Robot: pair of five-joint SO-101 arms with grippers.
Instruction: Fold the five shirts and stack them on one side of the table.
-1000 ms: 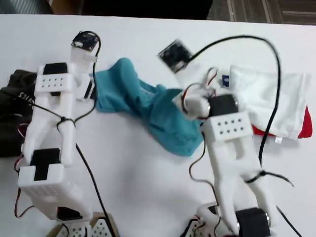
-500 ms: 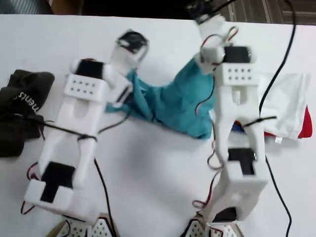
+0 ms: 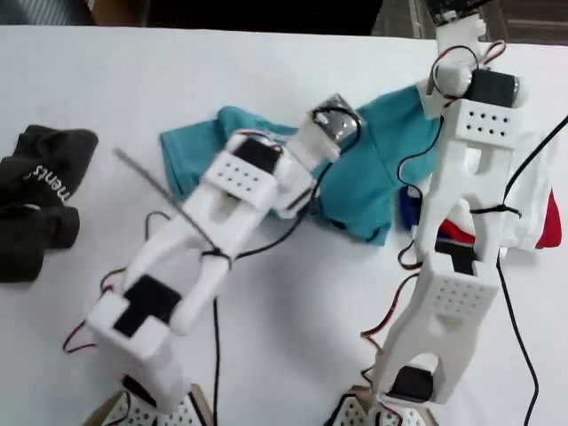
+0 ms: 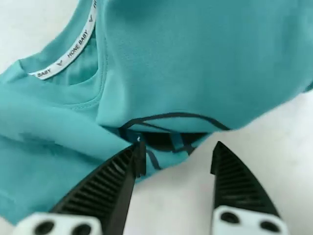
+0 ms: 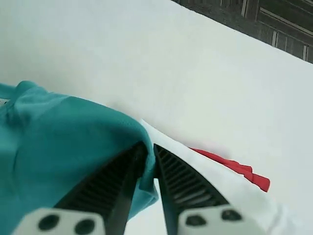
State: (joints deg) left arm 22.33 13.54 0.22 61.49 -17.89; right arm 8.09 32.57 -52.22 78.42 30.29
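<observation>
Right gripper (image 5: 149,149): fingers pressed almost together, pinching a folded edge of the teal shirt (image 5: 63,142) btwn them. The cloth drapes down from the pinch, so that corner is lifted clear of the table (image 5: 146,58). It's prob. held up like this to stretch the fabric out for a flat fold.

Left gripper (image 4: 178,149): fingers spread wide w/ nothing btwn them, tips just over an edge of the same shirt. 1 tip is touching or nearly touching the cloth; can't tell which. The jaws look set apart to take a 2nd hold across from the right one, since 2 grips would let the arms pull the shirt taut. Just beyond the tips a flap of teal lies over a dark printed patch. The neck opening w/ its white collar tape (image 4: 66,56) sits further out, i.e. the shirt is bunched on itself, not flat.

In the high view the teal shirt spans the table's middle, from under the left arm (image 3: 222,204) to the right arm (image 3: 470,169) near the far edge. Just beside it on the right lie a white shirt (image 3: 532,177) over a red shirt (image 3: 552,222), w/ a bit of blue cloth (image 3: 408,209) peeking out. That's likely the stack. A black shirt (image 3: 40,204) lies crumpled well apart on the left, not yet folded. My read: teal is the shirt in hand and its fold isn't made yet.
</observation>
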